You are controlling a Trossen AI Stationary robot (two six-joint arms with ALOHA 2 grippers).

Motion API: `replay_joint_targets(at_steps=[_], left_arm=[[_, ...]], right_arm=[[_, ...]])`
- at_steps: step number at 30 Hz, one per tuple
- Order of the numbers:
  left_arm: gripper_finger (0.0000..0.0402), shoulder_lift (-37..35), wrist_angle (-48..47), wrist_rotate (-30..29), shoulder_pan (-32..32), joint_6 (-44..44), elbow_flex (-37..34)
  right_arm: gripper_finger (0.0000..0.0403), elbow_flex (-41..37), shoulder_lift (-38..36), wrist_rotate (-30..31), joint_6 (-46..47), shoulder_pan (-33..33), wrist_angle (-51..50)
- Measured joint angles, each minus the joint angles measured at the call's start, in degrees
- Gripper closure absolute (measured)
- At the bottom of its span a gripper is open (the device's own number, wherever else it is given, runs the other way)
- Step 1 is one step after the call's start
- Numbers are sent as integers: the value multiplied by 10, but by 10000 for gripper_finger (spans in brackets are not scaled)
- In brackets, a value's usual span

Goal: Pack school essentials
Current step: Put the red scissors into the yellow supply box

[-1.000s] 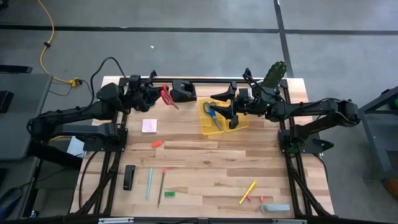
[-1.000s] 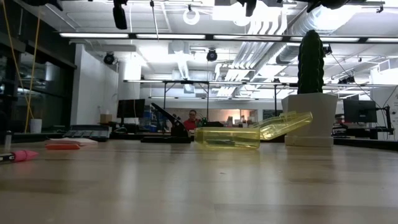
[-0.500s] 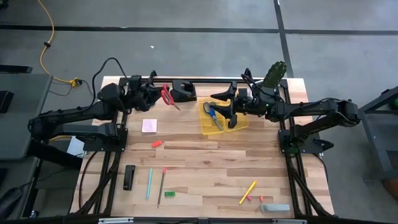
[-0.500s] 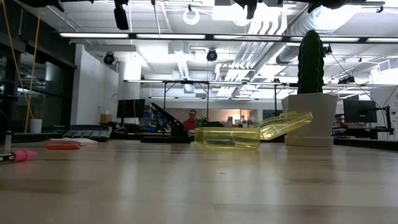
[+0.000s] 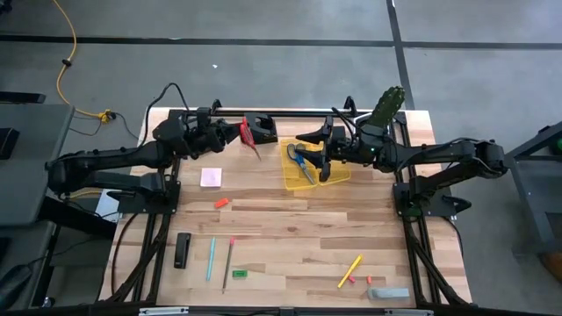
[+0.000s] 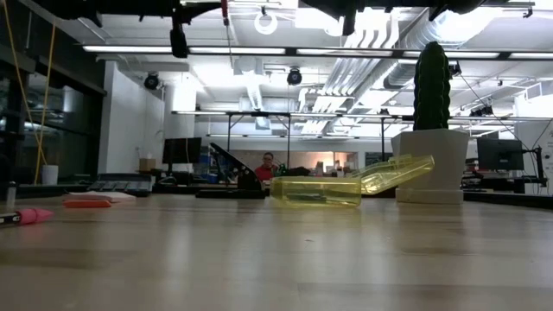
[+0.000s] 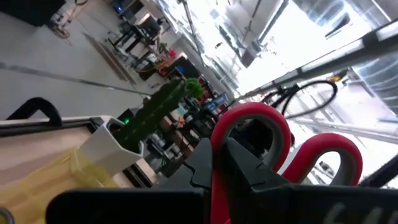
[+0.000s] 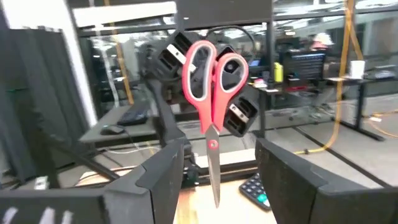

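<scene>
High view shows you the yellow case [image 5: 314, 164] lying open at the far side of the table, with the blue-handled scissors [image 5: 301, 161] already inside it. Just to the left of the case, your left gripper [image 5: 235, 133] is clamped on the red-handled scissors [image 5: 249, 137], holding them in the air by the handles so the blades hang down. That grip makes sense: the blades stay free for your right gripper to take hold of. Over the case itself, your right gripper [image 5: 323, 158] waits with its fingers part open and nothing between them; in the right wrist view the scissors dangle straight ahead of it, which suggests it is placed to receive or steady them.

The rest lies unpacked: the pink pad [image 5: 211, 177] left of the case and, well short of it, nearer you, the teal pencil [image 5: 211, 258], brown pencil [image 5: 229, 261], green eraser [image 5: 239, 274] and yellow pencil [image 5: 349, 271].
</scene>
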Motion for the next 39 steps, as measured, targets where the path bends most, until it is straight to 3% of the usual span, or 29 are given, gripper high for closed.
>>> replay_joint_targets(at_steps=[11,22,30,39], left_arm=[[401,64,43,-113,-18,-27,5],[401,142,11,-245,-78,47,96],[401,186,11,-254,-84,58,142],[401,187,12,-275,-84,68,149]], right_arm=[[210,0,43,140,-19,66,-12],[210,1,52,305,-19,104,-16],[210,103,90,362,-17,114,-199],[210,154,135,404,20,113,-202]])
